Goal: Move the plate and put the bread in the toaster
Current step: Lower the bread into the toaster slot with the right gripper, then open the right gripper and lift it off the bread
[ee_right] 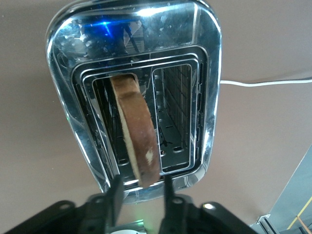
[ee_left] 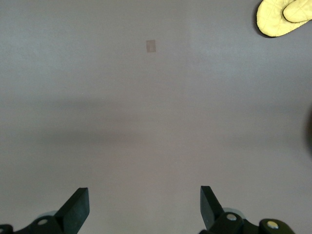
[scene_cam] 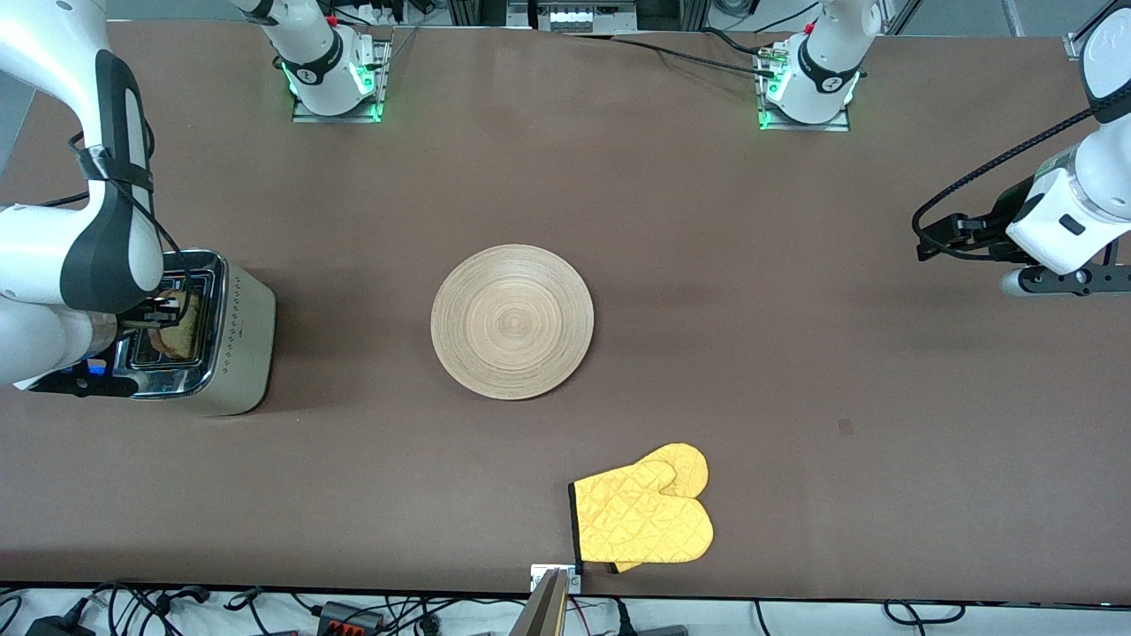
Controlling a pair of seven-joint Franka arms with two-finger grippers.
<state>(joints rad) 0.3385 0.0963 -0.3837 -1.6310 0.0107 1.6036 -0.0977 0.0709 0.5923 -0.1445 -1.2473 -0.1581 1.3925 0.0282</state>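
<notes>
The wooden plate (scene_cam: pixel 512 321) lies flat in the middle of the table. The toaster (scene_cam: pixel 231 344) stands at the right arm's end of the table. The bread (scene_cam: pixel 181 329) stands tilted in one slot, its top sticking out. In the right wrist view the bread (ee_right: pixel 139 134) leans in a slot of the toaster (ee_right: pixel 204 73). My right gripper (scene_cam: pixel 163 311) hangs just over the toaster. Its fingers (ee_right: pixel 116 195) stand either side of the slice's top edge with small gaps, open. My left gripper (scene_cam: pixel 1060 281) waits open and empty (ee_left: pixel 145 207) over bare table at the left arm's end.
A yellow oven mitt (scene_cam: pixel 645 517) lies near the table's front edge, nearer to the front camera than the plate; it also shows in the left wrist view (ee_left: pixel 282 17). The toaster's white cord (ee_right: pixel 263 83) runs off along the table.
</notes>
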